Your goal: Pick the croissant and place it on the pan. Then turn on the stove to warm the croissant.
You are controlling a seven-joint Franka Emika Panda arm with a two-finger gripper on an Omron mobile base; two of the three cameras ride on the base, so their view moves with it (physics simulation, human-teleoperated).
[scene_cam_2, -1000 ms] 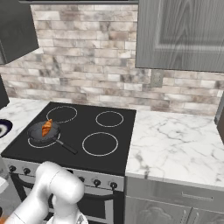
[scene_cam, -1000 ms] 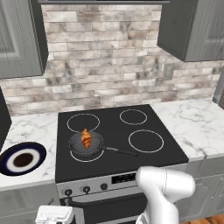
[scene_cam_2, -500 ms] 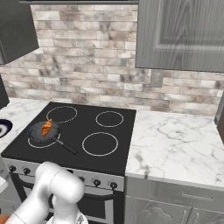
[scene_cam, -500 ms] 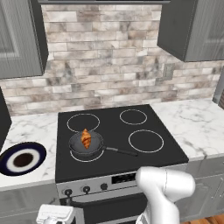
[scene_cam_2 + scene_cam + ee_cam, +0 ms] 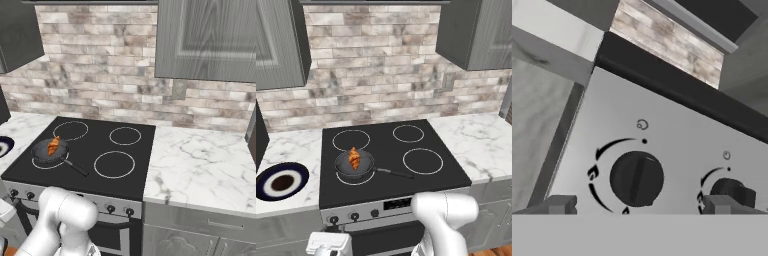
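The gripper [image 5: 637,202], jaws spread wide and holding nothing, is facing a black knob [image 5: 636,178] at lower centre on the stove [image 5: 391,150] panel. The croissant [image 5: 354,158] is lying in the pan [image 5: 346,170], left of frame centre.

A brick backsplash [image 5: 376,75] in grey, beige and white tones is seen behind the cooking area. White marble countertops [image 5: 200,165] are laid on both sides. Grey panelled upper cabinets [image 5: 205,37] are mounted above, and grey lower cabinets [image 5: 200,230] are fitted beneath the counter.
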